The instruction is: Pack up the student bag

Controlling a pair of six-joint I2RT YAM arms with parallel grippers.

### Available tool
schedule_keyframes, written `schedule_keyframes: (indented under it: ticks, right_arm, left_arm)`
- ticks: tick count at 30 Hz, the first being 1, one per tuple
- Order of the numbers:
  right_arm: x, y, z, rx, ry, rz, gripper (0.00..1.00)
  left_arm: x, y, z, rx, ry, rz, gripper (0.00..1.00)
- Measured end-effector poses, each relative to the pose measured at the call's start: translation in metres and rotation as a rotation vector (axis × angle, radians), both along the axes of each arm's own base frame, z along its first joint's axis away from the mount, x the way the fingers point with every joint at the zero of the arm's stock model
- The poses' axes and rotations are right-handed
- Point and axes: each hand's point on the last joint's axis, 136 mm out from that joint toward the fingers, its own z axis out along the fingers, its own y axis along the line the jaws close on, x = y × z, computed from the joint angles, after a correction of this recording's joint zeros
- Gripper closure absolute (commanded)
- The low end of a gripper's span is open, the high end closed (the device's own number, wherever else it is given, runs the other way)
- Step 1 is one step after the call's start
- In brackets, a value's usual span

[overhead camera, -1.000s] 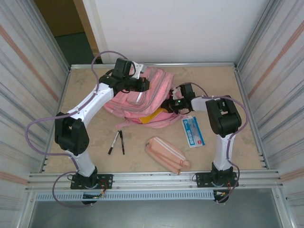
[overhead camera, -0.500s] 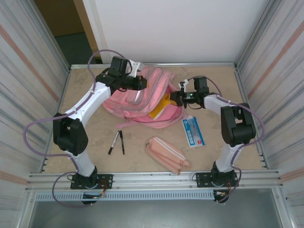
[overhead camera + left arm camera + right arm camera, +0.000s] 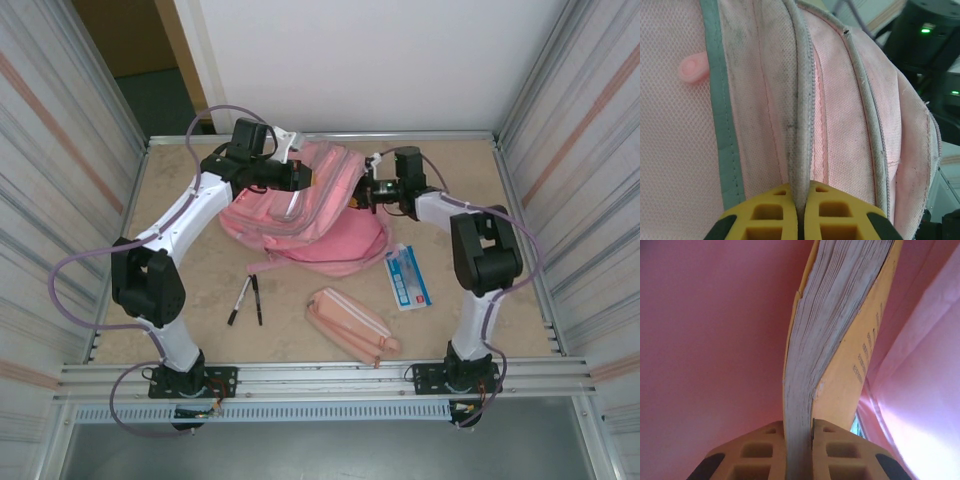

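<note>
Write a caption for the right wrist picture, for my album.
Right claw shut on a yellow book inside the pink student bag.

Small print on yellow book (image 3: 866,356), illegible.

student bag (image 3: 335,238): pink, grey piping | book (image 3: 840,330): yellow cover | pens (image 3: 241,300): black

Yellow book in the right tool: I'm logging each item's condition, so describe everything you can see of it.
The yellow book is a thick paperback with orange-yellow card covers, a greyish-white page block, and small dark print running along one cover. It is closed and bowed slightly sideways. The right tool is shut on its near edge. Pink student bag fabric surrounds it on both sides.
</note>
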Motion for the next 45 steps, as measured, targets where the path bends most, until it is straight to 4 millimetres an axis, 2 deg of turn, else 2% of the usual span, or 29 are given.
schedule_keyframes:
  ticks: [8, 11, 12, 16, 23, 26, 31, 35, 37, 41, 45]
  right_arm:
    - [0.034, 0.023, -0.070, -0.042, 0.120, -0.016, 1.00]
    - [0.045, 0.025, -0.091, -0.080, 0.156, -0.032, 0.90]
    - [0.049, 0.024, -0.097, -0.101, 0.166, -0.043, 0.84]
    - [0.061, 0.020, -0.108, -0.172, 0.165, -0.099, 0.63]
    - [0.066, 0.008, -0.105, -0.237, 0.137, -0.167, 0.56]
    - [0.057, -0.013, -0.103, -0.287, 0.128, -0.220, 0.51]
    - [0.041, -0.061, -0.087, -0.328, 0.112, -0.338, 0.46]
    - [0.021, -0.085, -0.077, -0.349, 0.099, -0.403, 0.45]
    - [0.010, -0.099, -0.072, -0.357, 0.099, -0.437, 0.44]
    - [-0.008, -0.133, -0.057, -0.376, 0.087, -0.531, 0.42]
    - [-0.023, -0.177, -0.034, -0.434, 0.028, -0.654, 0.41]
  left_arm:
    - [-0.002, -0.001, 0.001, -0.010, -0.001, -0.021, 1.00]
    - [-0.001, 0.001, 0.001, -0.007, -0.003, -0.019, 1.00]
    - [0.000, 0.002, 0.001, -0.004, -0.006, -0.018, 1.00]
    - [0.001, 0.004, -0.009, 0.009, -0.014, -0.011, 1.00]
    - [0.005, 0.003, -0.026, 0.027, -0.033, 0.013, 1.00]
    - [0.007, 0.002, -0.030, 0.034, -0.032, 0.032, 1.00]
    - [0.016, 0.002, -0.036, 0.044, -0.033, 0.073, 1.00]
    - [0.019, -0.012, -0.044, 0.044, -0.045, 0.061, 1.00]
    - [0.019, -0.022, -0.053, 0.052, -0.047, 0.050, 0.95]
    - [0.016, -0.042, -0.069, 0.085, -0.053, 0.045, 0.61]
    - [0.017, -0.039, -0.076, 0.124, -0.042, 0.104, 0.53]
